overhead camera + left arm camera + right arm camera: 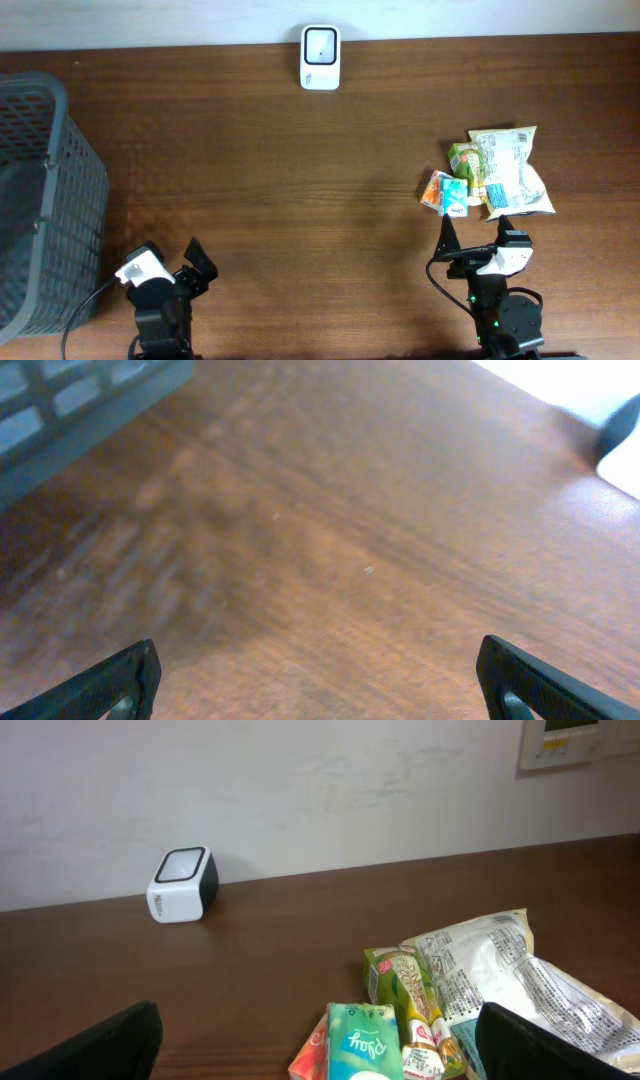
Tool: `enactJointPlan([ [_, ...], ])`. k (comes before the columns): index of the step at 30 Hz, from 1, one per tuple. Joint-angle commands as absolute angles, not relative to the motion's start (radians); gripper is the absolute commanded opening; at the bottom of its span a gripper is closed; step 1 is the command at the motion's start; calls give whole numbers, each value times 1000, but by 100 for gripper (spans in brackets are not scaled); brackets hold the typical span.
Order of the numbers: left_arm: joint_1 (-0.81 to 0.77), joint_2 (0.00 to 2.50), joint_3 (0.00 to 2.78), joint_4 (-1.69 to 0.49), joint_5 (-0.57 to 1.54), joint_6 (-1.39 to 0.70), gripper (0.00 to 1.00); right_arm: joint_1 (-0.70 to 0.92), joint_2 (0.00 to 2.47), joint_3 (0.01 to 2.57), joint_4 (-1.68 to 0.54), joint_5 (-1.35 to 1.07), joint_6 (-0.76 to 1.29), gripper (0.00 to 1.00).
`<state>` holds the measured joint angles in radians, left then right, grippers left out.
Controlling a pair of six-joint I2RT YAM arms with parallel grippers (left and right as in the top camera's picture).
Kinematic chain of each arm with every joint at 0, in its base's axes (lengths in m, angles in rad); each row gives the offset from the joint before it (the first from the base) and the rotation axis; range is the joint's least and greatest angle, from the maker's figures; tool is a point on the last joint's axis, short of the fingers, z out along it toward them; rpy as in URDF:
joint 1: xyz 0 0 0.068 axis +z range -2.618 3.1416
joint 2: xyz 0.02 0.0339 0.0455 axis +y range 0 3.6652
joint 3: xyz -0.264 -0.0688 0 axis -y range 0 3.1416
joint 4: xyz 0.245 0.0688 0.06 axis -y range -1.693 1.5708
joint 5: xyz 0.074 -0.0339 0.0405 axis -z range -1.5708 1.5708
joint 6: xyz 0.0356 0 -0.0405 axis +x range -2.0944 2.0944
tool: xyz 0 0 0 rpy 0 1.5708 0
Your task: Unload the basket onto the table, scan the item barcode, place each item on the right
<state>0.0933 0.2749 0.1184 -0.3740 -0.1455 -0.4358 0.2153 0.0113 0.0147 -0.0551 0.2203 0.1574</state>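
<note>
A white barcode scanner (320,57) stands at the table's far edge, its dark window facing up; the right wrist view shows it as the scanner (182,884) at the left. A pile of items lies at the right: a white snack bag (515,170), a green carton (464,160), a teal box (455,196) and an orange packet (434,190). My right gripper (480,240) is open just in front of the pile, touching nothing. From its wrist I see the teal box (362,1040), green carton (400,985) and bag (500,970) ahead of the open right gripper (315,1035). My left gripper (172,262) is open and empty at the near left, over bare wood (320,680).
A grey mesh basket (40,200) stands along the left edge, close to the left arm, and shows as the basket (80,400) in the left wrist view. A wall runs behind the table, with a control panel (565,740) on it.
</note>
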Motion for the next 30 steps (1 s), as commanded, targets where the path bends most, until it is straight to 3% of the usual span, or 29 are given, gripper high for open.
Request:
enactJointPlan([
  [1,59,176,113,-370,-142,-441,99,209,6,6,-56,229,163,99],
  [12,39,5,108,-351,-142,-441,99,209,6,6,-56,229,163,99],
  [15,33,5,4,-46,-139,-441,99,209,6,6,-56,229,163,99],
  [30,-38,5,9,-68,-146,-441,99,209,6,6,-56,229,163,99],
])
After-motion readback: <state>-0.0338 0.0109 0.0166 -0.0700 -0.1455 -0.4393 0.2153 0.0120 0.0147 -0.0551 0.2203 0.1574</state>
